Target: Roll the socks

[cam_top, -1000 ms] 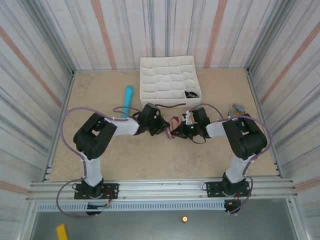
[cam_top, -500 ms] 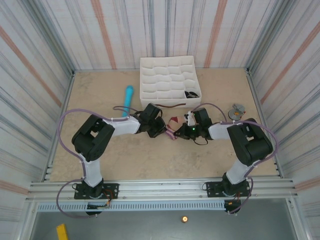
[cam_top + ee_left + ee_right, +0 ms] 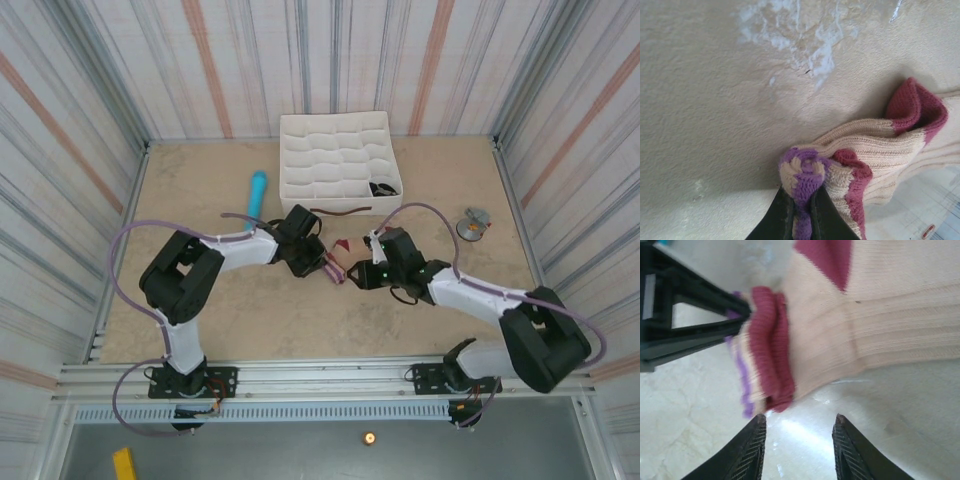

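Seen from above, a light-blue cylinder [image 3: 257,193] lies left of centre; right of it the left gripper [image 3: 320,263] pinches the purple-striped cuff of the beige sock [image 3: 340,258] between closed fingers [image 3: 783,220], the sock bunched on the table [image 3: 180,200] at mid-frame. Just right of the sock, the right gripper [image 3: 360,272] holds its fingers [image 3: 751,450] spread with nothing between them. The black sock [image 3: 381,187] sits in a lower-right compartment of the white tray [image 3: 320,150] at upper centre.

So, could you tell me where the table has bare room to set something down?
Free: the near table strip before the arm bases, and the left side beside the blue cylinder. Crowded: the middle before the tray, where left fingers pinch the beige sock.
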Controlling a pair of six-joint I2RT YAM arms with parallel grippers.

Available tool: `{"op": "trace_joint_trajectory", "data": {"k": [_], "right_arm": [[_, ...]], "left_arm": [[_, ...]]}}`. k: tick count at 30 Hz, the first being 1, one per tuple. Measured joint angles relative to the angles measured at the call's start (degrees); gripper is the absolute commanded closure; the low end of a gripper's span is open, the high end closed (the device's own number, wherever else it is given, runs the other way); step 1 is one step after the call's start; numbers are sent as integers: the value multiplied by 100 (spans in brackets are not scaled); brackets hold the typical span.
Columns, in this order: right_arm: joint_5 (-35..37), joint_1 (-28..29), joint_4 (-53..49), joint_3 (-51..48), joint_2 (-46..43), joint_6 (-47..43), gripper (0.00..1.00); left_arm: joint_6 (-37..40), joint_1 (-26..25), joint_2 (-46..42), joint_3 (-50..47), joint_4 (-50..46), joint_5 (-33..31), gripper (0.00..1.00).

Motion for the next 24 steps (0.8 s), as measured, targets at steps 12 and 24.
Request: {"op": "trace_joint_trajectory", "data": {"k": [12, 24], "right_arm": [[2688, 2275, 376, -219, -129, -1709, 22], [4752, 3191, 2135, -61, 1932, -3309, 23]], "left_arm": [[352, 343, 52, 293, -730, 470, 100], [581, 485, 85, 304, -844, 734, 100]]}}
